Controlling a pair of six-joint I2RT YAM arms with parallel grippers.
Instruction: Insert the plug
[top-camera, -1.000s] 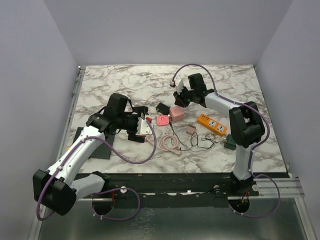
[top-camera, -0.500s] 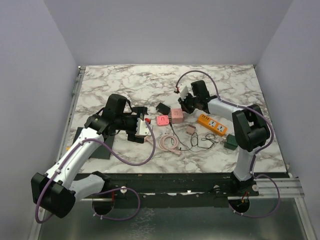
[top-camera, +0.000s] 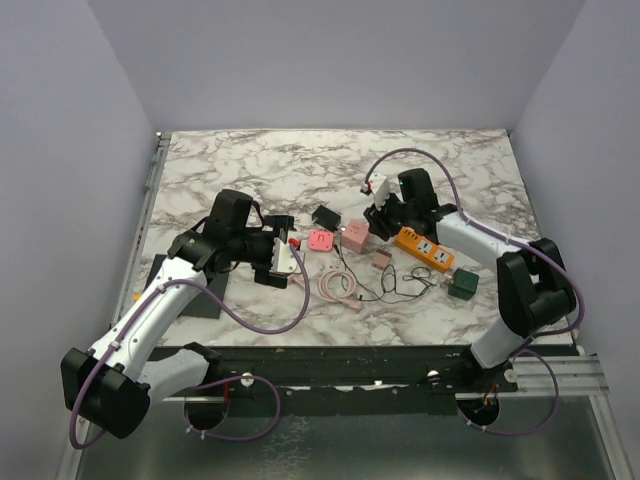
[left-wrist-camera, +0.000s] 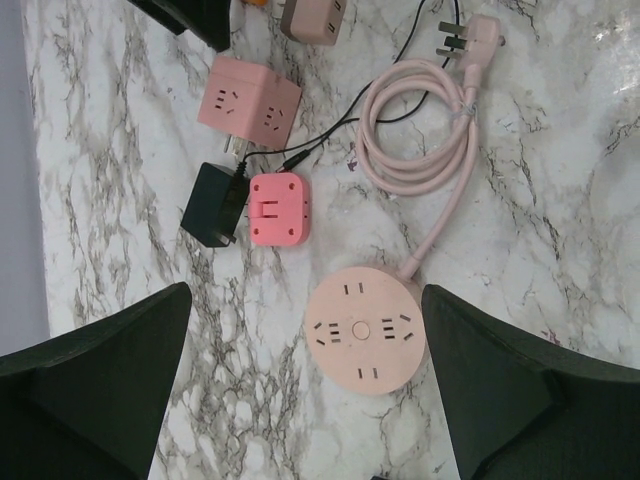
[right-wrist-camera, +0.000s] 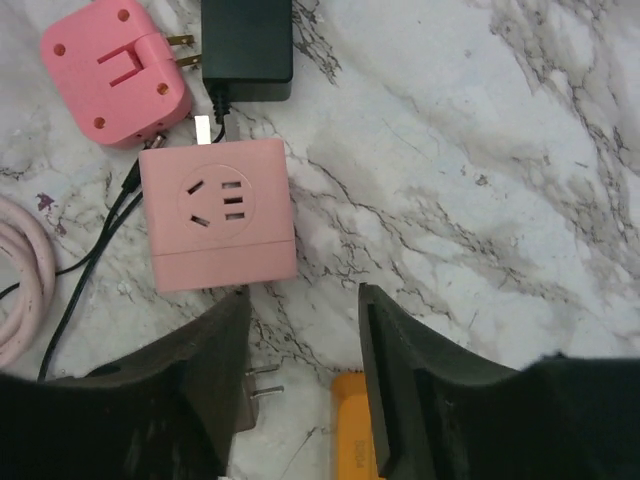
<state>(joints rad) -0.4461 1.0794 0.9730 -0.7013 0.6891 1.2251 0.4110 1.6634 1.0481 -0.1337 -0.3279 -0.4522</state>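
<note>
A small brownish plug (top-camera: 381, 258) lies on the marble between the pink cube socket (top-camera: 354, 235) and the orange power strip (top-camera: 424, 250). In the right wrist view its two prongs (right-wrist-camera: 260, 384) stick out beside my left finger, with the cube (right-wrist-camera: 218, 212) ahead and the strip's end (right-wrist-camera: 356, 430) below. My right gripper (right-wrist-camera: 302, 335) (top-camera: 384, 214) is open over bare marble and holds nothing. My left gripper (left-wrist-camera: 305, 325) (top-camera: 281, 255) stands wide open over a round pink socket (left-wrist-camera: 365, 335).
A red-pink adapter (right-wrist-camera: 115, 70) and a black adapter (right-wrist-camera: 247, 40) lie beyond the cube. A coiled pink cable (left-wrist-camera: 420, 130) ends in a three-pin plug (left-wrist-camera: 470, 35). A green cube (top-camera: 461, 285) sits right of the strip, with thin black wires (top-camera: 400, 285) nearby.
My right gripper has moved right and nearer, from behind the pink cube to the gap between cube and orange strip. The left arm has barely moved.
</note>
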